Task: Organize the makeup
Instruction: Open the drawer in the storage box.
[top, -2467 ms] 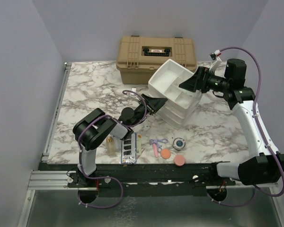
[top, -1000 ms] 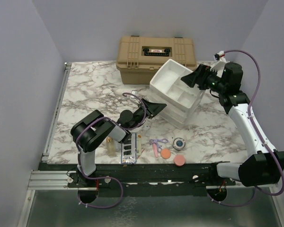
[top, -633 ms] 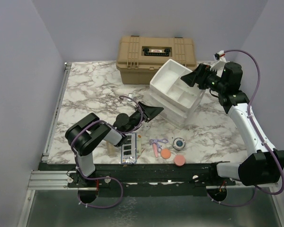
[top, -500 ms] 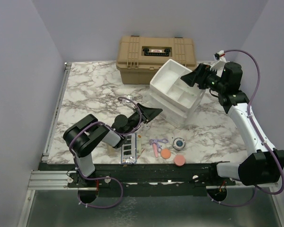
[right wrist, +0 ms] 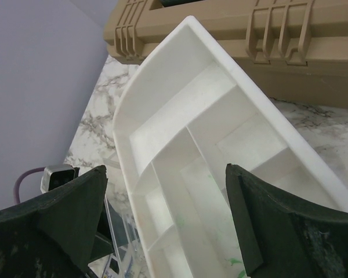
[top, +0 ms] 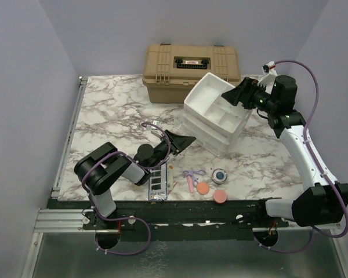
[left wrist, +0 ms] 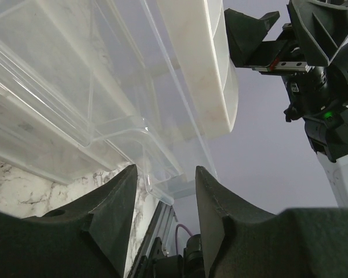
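- White plastic, tiered: the organizer [top: 204,99] stands mid-table, just in front of the tan case [top: 188,62].
- Over its top tier hangs the right gripper [top: 231,96], jaws spread wide, nothing between them.
- Down low, the left gripper [top: 184,141] sits just beside the organizer's lower tiers, jaws parted and empty too.
- The makeup lies along the near edge of the marble table [top: 110,110]: dark palette [top: 157,180], purple curler [top: 194,173], pink tube [top: 190,183], small dark jar [top: 220,174], orange disc [top: 203,188], pink disc [top: 220,196].
- None of it is touched by either gripper.
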You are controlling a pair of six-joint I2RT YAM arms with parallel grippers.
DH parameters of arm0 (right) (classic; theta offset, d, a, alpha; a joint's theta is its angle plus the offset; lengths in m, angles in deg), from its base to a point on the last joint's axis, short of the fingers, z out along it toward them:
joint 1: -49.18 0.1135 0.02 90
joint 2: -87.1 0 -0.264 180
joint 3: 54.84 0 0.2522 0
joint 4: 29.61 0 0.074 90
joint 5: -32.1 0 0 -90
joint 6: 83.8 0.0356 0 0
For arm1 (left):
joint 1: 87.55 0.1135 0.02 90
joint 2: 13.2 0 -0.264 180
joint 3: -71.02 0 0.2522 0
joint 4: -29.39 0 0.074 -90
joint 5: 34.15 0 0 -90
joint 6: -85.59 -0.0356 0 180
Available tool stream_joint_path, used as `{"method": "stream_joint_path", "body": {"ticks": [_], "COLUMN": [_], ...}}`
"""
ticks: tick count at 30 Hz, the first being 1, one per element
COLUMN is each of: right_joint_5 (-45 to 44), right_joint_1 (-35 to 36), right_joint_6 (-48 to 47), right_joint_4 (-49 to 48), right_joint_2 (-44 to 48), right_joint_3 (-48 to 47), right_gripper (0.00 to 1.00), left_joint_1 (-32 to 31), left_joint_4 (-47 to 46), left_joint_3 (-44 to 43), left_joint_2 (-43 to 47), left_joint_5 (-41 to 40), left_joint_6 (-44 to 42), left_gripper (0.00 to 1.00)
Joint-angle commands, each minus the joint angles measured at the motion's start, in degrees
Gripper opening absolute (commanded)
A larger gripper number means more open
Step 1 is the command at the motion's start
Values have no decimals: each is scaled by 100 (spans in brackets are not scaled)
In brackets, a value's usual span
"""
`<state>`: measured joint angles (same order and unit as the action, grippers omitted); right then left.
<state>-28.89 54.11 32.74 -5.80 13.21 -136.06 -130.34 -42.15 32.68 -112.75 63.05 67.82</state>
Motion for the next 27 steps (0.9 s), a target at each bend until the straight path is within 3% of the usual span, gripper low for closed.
{"method": "stream_joint_path", "body": {"ticks": [1,7,17,22,27], "right_joint_5": [92,492,1626,1418,347], "right_joint_1": [-9,-10,113,960,1916], "right_joint_6": [86,-284,-858,-1187,-1089], "right_joint_4": [1190,1516,1791,2206,2458], "right_joint_2": [-124,-56,112,61,-306], "right_joint_3": [-34,-468,-1026,-1445,-1396], "right_gripper": [89,90,90,90,89], "left_joint_1": [-30,-31,-40,-40,-41], "left_joint_4": [-1727,-1712,-1717,-1714,-1708], "left_joint_3": [-29,185,-151,-43,150], "left_joint_2": [58,317,205,57,212], "left_joint_5": [-80,-44,176,151,273], "left_joint_6": [63,18,58,110,-57], "left_gripper": [51,68,69,70,69]}}
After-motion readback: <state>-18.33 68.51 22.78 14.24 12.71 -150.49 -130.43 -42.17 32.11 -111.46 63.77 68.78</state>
